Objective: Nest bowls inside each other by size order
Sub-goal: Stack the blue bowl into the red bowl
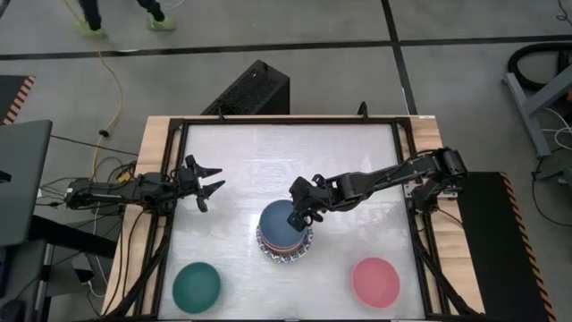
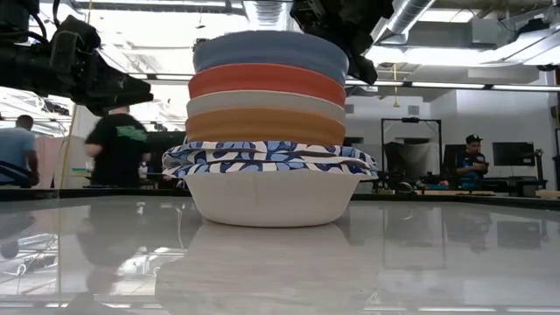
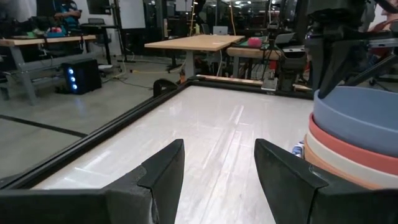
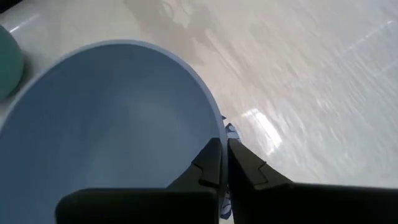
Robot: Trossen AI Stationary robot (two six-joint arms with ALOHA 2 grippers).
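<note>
Bowls stacked near the middle of the table [image 1: 357, 170], a little toward the front edge: slate-blue bowl [image 2: 269, 52] on top, then red bowl [image 2: 267, 83], cream bowl [image 2: 265, 103], orange bowl [image 2: 265, 125], then shallow blue-and-white patterned bowls [image 2: 267, 157], all resting in a plain white bowl [image 2: 273, 199] at the bottom. Cannot tell from the side how many patterned ones lie in the pile. Dark green bowl [image 1: 197, 286] alone at the front left of the table, pink bowl [image 1: 376, 281] alone at the front right, both well apart from the stack.

Right gripper [image 4: 224, 163] just above the far rim of the slate-blue bowl, fingers pressed together at its edge with almost no gap; cannot tell whether the rim is pinched between them. Left gripper [image 1: 211, 181] near the left edge of the table, apart from the stack, partly open and holding nothing.
</note>
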